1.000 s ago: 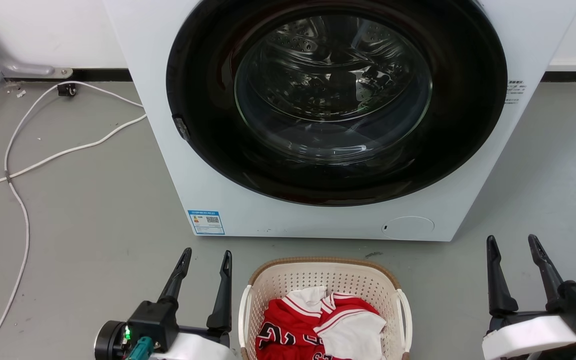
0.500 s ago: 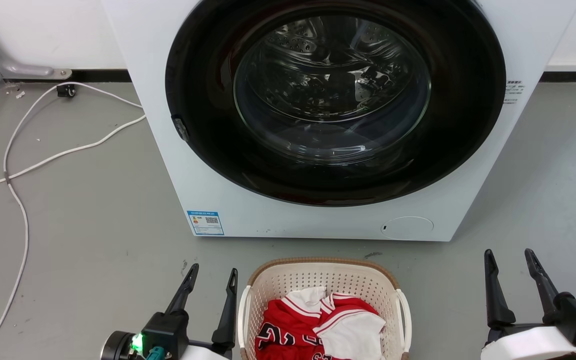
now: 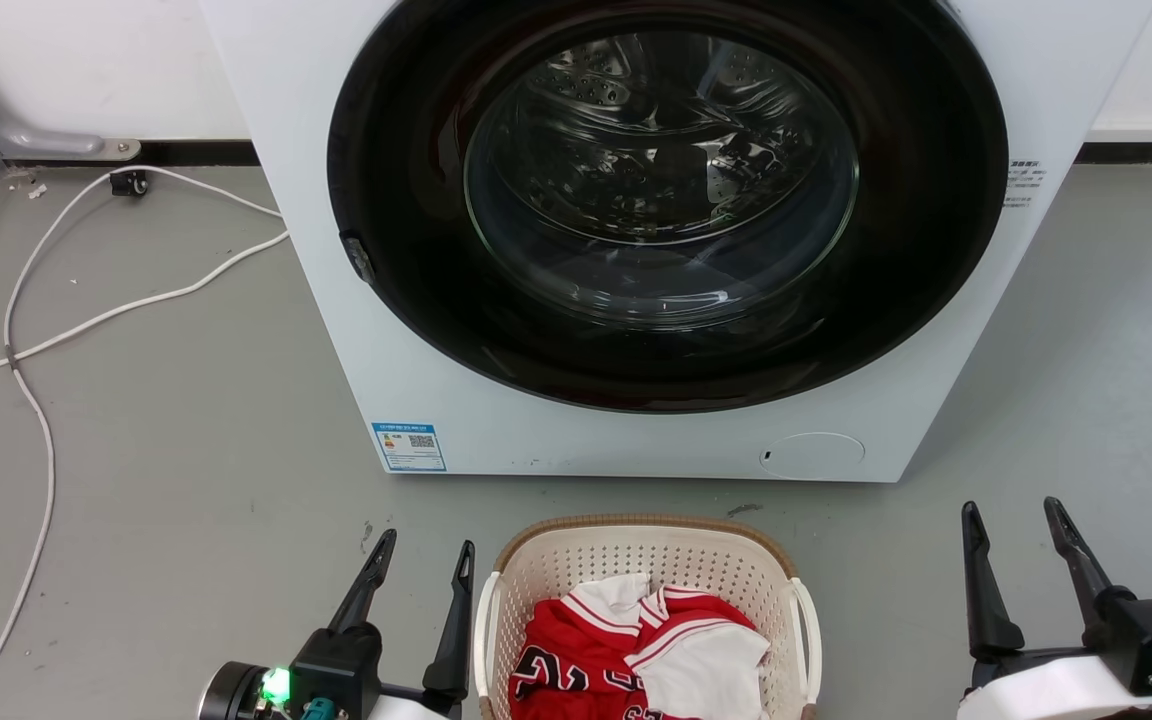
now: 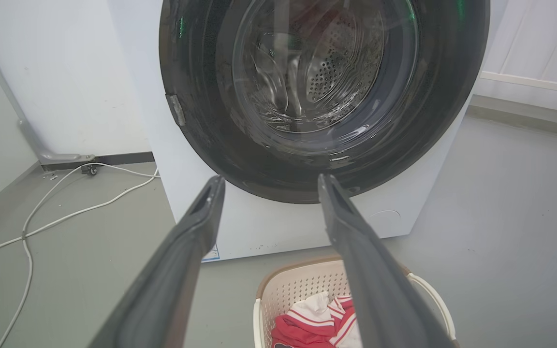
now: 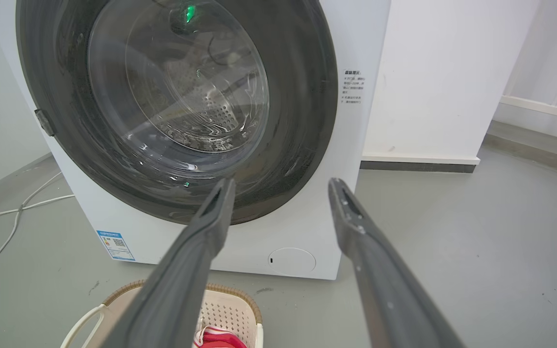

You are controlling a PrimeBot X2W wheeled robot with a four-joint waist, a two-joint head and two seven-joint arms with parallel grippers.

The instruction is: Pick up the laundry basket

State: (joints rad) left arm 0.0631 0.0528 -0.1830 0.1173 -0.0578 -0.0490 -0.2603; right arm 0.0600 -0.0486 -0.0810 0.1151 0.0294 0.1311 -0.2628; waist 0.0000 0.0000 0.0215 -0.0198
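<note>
The laundry basket [image 3: 636,555] stands on the grey floor at the bottom middle of the head view, cream and perforated with a brown rim and white side handles. A red and white jersey [image 3: 626,650] lies inside it. My left gripper [image 3: 427,542] is open just left of the basket's left handle, fingers pointing up and holding nothing. My right gripper [image 3: 1008,506] is open well to the right of the basket, apart from it. The left wrist view shows the left gripper [image 4: 271,178] beside the basket [image 4: 302,285]. In the right wrist view the right gripper [image 5: 282,181] has the basket [image 5: 225,309] at lower left.
A white washing machine [image 3: 436,380] with a shut dark round glass door stands right behind the basket. White cables [image 3: 36,340] trail over the floor at the left. Bare grey floor lies on both sides of the basket. A white wall [image 5: 433,77] rises at the right.
Over the last second my left gripper has dropped lower in the head view and shifted right, closer to the basket's left handle. The right gripper has sunk slightly. The basket has not moved.
</note>
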